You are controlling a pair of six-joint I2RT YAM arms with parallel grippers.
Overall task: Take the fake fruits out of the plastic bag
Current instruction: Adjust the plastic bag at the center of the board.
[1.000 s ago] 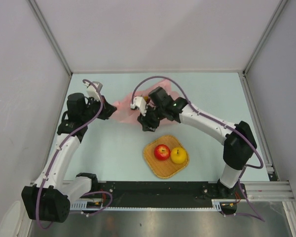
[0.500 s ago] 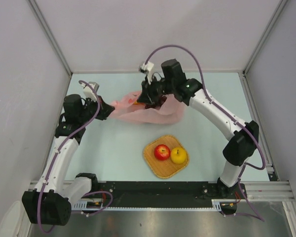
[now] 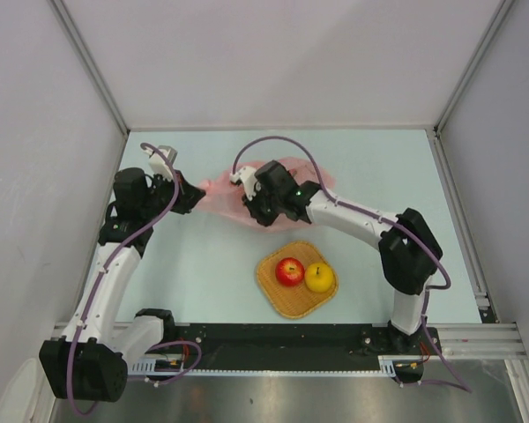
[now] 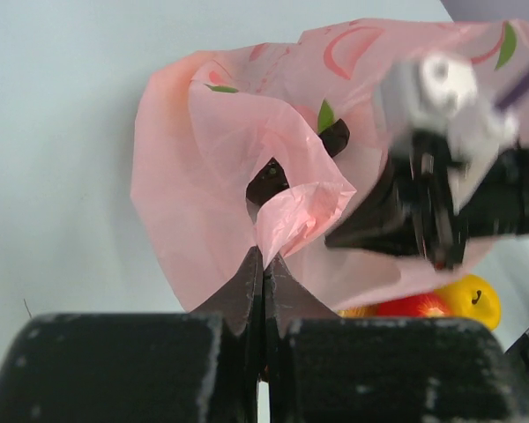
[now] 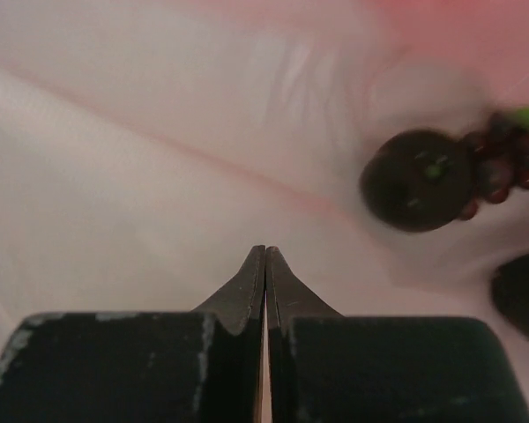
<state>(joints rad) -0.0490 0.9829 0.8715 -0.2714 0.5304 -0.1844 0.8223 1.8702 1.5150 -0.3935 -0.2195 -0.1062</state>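
Observation:
The pink plastic bag [image 3: 222, 199] lies crumpled at the middle back of the table. My left gripper [image 3: 192, 199] is shut on a fold at its left edge, seen up close in the left wrist view [image 4: 264, 257]. My right gripper [image 3: 257, 213] hangs over the bag's near side, shut [image 5: 264, 251], tips against the pink film with nothing visible between them. Through the film show a dark plum [image 5: 419, 181], a dark grape bunch [image 5: 504, 163] and another dark fruit [image 5: 520, 295]. A red apple [image 3: 289, 270] and a yellow round fruit [image 3: 319, 278] sit outside the bag.
The apple and yellow fruit rest in a woven tan tray [image 3: 273, 295] near the table's front middle, between the two arm bases. Grey walls enclose the table on the left, back and right.
My right arm came down over the bag's near side and its jaws closed. The left gripper kept its hold on the bag's edge.

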